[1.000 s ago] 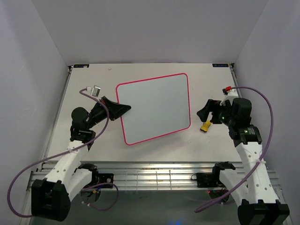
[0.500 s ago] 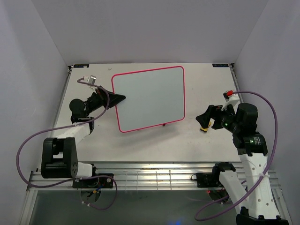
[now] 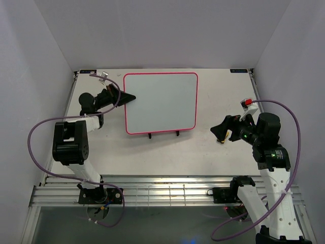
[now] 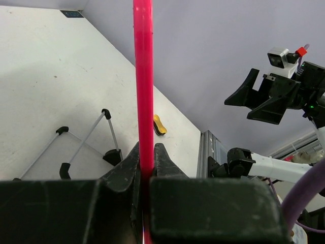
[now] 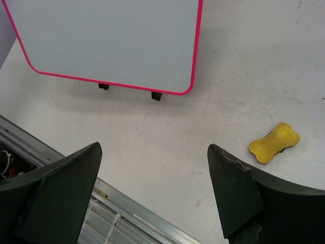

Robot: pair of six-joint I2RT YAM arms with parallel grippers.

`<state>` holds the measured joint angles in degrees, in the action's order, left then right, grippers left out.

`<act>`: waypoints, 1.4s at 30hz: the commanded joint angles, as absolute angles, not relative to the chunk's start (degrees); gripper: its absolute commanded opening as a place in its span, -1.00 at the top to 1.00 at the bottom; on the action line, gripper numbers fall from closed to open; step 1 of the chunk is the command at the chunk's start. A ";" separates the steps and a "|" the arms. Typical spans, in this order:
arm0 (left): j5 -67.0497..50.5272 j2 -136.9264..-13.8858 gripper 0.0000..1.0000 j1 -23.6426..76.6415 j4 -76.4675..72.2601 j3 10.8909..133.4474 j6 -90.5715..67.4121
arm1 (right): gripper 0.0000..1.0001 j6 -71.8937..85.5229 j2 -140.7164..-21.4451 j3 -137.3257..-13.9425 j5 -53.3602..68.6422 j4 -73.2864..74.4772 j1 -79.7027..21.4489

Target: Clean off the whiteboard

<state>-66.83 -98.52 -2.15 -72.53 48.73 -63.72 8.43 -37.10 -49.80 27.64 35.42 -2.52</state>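
On your table (image 3: 213,157) the whiteboard (image 3: 161,103) stands over the far middle, its face blank inside the pink frame. Your left gripper (image 4: 145,152) is clamped tight on the whiteboard's left edge, with the frame pinched between both fingers. Your right gripper (image 5: 154,146) hangs well to the right of the whiteboard, spread wide and holding nothing. The silver-grey wire stand (image 3: 177,133) shows its feet just under the whiteboard's near edge. The yellow eraser (image 5: 274,143) lies on the table right of the whiteboard, near your right gripper and clear of its fingers.
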 commanded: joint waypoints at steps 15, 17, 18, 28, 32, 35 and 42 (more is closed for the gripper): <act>-66.00 -105.12 1.00 -3.25 -94.66 58.36 -66.45 | -0.80 7.03 -36.91 -52.47 29.26 32.96 -2.46; -66.36 -106.34 1.00 -3.25 -94.75 59.41 -66.36 | -0.80 7.12 -36.91 -52.73 29.62 32.96 -2.46; -66.71 -106.78 1.00 -3.34 -94.75 59.85 -66.44 | -0.80 7.29 -36.74 -52.82 29.79 32.87 -2.46; -67.50 -111.27 1.00 -4.04 -94.83 64.16 -66.53 | -0.80 7.38 -36.56 -54.40 30.41 33.75 -2.46; -68.81 -112.50 1.00 -4.13 -95.01 64.42 -65.48 | -0.80 7.65 -36.30 -54.23 31.11 33.31 -2.46; -70.83 -113.55 1.00 -4.13 -95.19 64.51 -63.12 | -0.80 7.73 -36.30 -54.32 31.46 33.22 -2.46; -71.19 -113.82 1.00 -4.75 -95.45 61.70 -55.13 | -0.80 6.94 -36.21 -54.14 30.76 33.93 -2.46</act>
